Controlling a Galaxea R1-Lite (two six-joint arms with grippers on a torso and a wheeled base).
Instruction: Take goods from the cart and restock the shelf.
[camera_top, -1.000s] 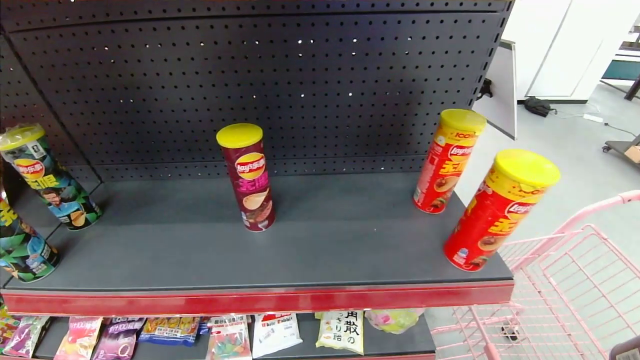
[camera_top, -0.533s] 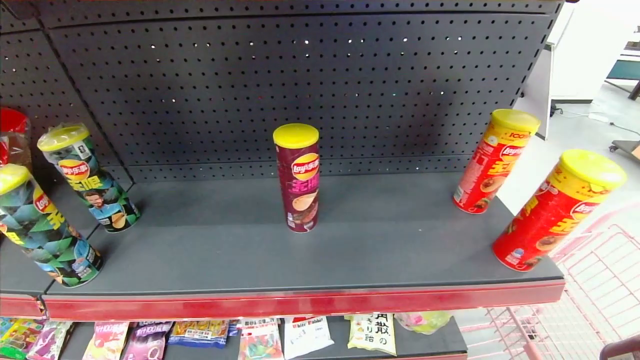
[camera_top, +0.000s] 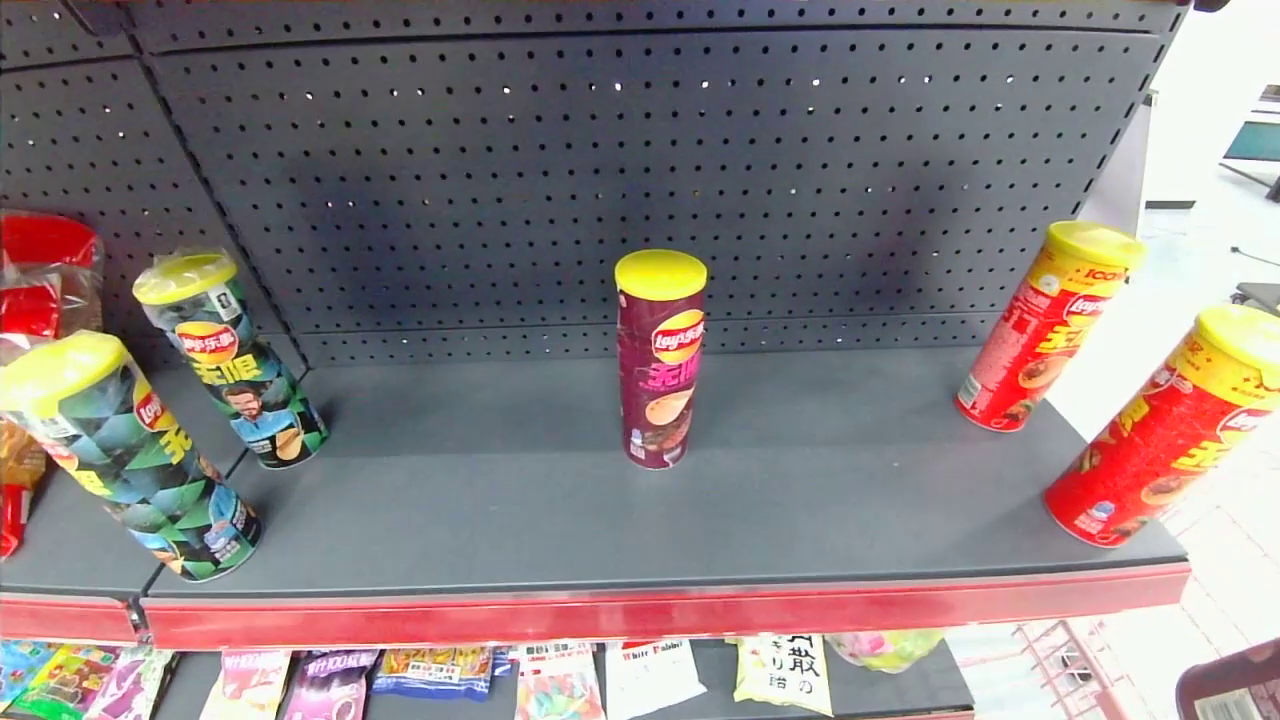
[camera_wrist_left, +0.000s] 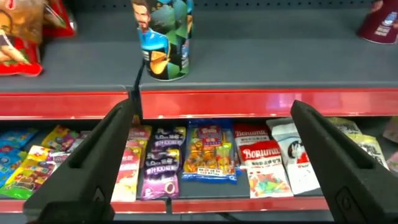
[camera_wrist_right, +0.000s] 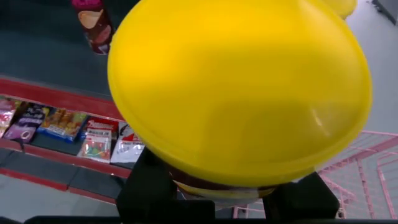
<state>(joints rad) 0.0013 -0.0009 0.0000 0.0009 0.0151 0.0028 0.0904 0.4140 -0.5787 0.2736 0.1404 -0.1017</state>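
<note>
My right gripper (camera_wrist_right: 227, 193) is shut on a chip can with a yellow lid (camera_wrist_right: 239, 87), black jaws on either side below the lid. A dark red corner of something (camera_top: 1230, 680) shows at the head view's lower right. The grey shelf board (camera_top: 500, 510) carries a maroon chip can (camera_top: 660, 360) upright in the middle, two red cans (camera_top: 1050, 325) (camera_top: 1160, 430) at its right end and two green cans (camera_top: 232, 360) (camera_top: 125, 455) at the left. My left gripper (camera_wrist_left: 211, 109) is open, holding nothing, level with the shelf's red front edge (camera_wrist_left: 249, 102).
Snack bags (camera_top: 560, 680) fill the lower shelf. Red bags (camera_top: 35, 270) stand at the far left of the upper board. The pink wire cart (camera_wrist_right: 373, 168) is to the right; a bit of it (camera_top: 1060, 660) shows beside the shelf. Bare board lies either side of the maroon can.
The head camera has swung left, so the whole shelf has slid right in the picture and most of the cart has left it. The cans on the shelf have not moved.
</note>
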